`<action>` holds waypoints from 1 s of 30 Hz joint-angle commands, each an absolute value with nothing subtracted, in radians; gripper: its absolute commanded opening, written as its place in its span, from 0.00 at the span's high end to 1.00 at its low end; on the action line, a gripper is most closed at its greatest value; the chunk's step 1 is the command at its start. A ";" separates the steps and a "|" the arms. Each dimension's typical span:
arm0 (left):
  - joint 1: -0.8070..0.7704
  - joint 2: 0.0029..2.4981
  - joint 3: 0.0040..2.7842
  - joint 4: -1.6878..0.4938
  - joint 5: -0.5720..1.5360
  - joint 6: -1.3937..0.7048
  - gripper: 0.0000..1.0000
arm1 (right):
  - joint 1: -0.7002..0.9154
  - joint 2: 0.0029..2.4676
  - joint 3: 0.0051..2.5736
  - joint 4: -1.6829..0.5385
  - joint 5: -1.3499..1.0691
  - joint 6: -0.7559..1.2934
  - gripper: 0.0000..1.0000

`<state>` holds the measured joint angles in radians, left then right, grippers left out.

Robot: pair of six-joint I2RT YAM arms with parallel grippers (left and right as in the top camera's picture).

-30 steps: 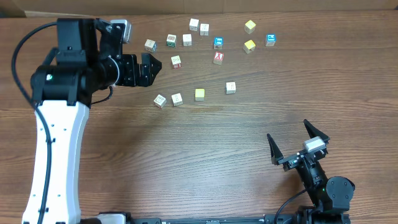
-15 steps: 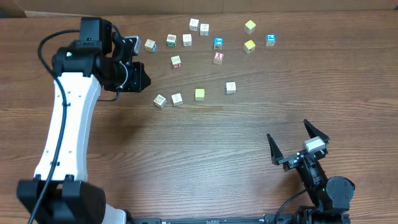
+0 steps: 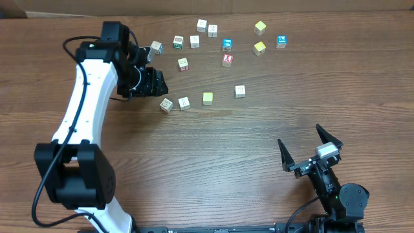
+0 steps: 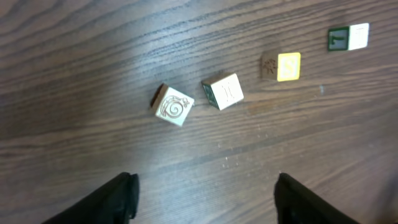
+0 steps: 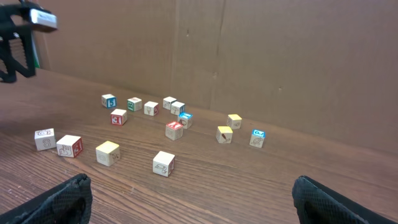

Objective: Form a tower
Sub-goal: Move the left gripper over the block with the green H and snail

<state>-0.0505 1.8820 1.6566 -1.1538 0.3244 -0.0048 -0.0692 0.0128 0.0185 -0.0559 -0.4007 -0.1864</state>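
While its fingers stand spread and empty, the left hand [image 4: 205, 190] hangs near a spiral-marked cube [image 4: 172, 106] on the desk [image 4: 74, 74]. The right hand [image 3: 304, 146] gapes too. All cubes [image 3: 207, 98] lie single, no tower stacked.

Overhead: high, straight down, whole table [image 3: 213, 162].
Left wrist: close, downward past the left gripper [image 4: 205, 186].
Right wrist: low, level, facing the back wall [image 5: 249, 50].
Shared: the loose cubes [image 3: 207, 98].

Probably lab: table [image 3: 194, 149], cardboard backdrop [image 5: 280, 56]
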 commanded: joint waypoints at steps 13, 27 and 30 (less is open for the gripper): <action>-0.141 1.961 1.674 -1.017 0.120 -0.312 0.24 | -0.067 0.003 0.008 -0.055 -0.397 -0.181 0.00; -0.167 2.004 1.671 -0.998 0.038 -0.398 0.28 | -0.067 0.003 0.008 -0.055 -0.397 -0.181 0.00; -0.171 2.004 1.671 -1.010 0.038 -0.409 0.29 | -0.067 0.003 0.008 -0.055 -0.397 -0.181 0.00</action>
<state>-0.1623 1.9881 1.6569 -1.0008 0.0597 -0.3717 -0.0692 0.0128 0.0185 -0.0555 -0.4007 -0.1867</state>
